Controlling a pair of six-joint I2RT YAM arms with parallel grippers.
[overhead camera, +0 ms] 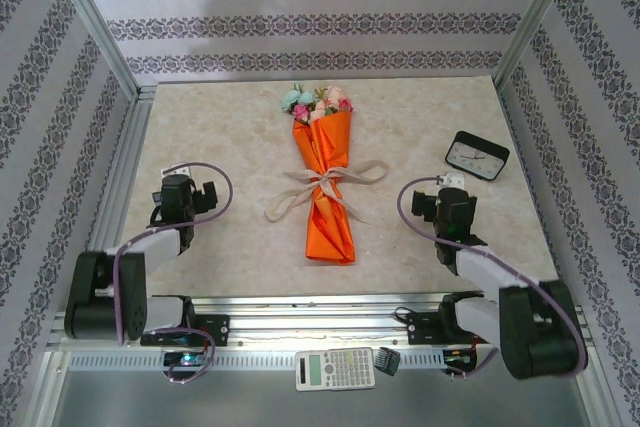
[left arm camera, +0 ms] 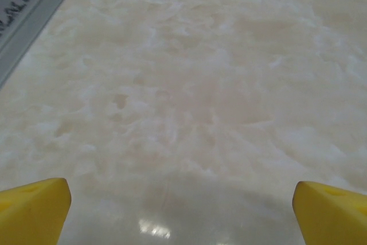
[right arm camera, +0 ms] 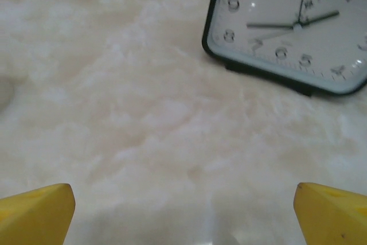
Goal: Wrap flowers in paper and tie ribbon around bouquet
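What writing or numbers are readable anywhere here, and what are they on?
"10" "11" "12" "9" "8" "7" "6" "5" "4": hour numerals on the clock face, right wrist view.
Keys and display of the calculator: too small to read.
The same clock seen from the top: too small to read.

Orange paper bouquet flat mid-table, flowers at far end, beige ribbon tied round middle.

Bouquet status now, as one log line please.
bouquet: wrapped, lying flat | ribbon: tied round middle | left jaws: open, empty | right jaws: open, empty
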